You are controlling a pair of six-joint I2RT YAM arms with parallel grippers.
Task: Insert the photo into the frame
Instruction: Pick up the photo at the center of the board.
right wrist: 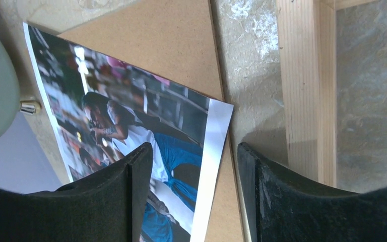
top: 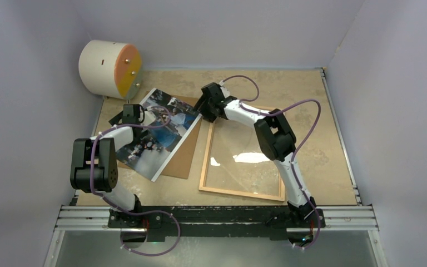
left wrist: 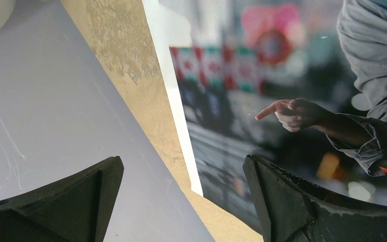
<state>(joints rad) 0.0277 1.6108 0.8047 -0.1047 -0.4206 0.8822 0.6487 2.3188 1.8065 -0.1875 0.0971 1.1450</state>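
Closest to me, the frame (top: 242, 193) lies flat on the desk (top: 317, 144), pane up and nothing in it, in front of the right arm. Just left of it, the photo (top: 164, 136) lies picture-side up on a brown backing sheet (top: 183, 156). It sits skewed against the frame, so I reckon it must be lifted, turned and carried over the wooden rail.

Further back, both hands are at the print. The left hand (left wrist: 181, 161) is spread wide and straddles one white-bordered edge without pinching anything. The right hand (right wrist: 195, 147) is spread too, one finger above the picture and one outside it. The corner nearest the frame lies between them, and nothing is gripped.

My worry is that the print lies flat on the board, with only a small lip at the corner to get under.
- **Right hand closing as it stands:** it could skid on the gloss and come away empty, or buckle that corner.
- **Closing too low:** it may bite the backing sheet as well, since the sheet's edge runs right beside the corner.
- **Gripping one corner only:** a large sheet would sag and could catch the frame's rail.
- **Left hand pressing while the right pulls:** I'd expect a crease.

Farthest off, a white drum (top: 108, 67) with an orange face sits near the photo's far corner, within reach of a careless swing.
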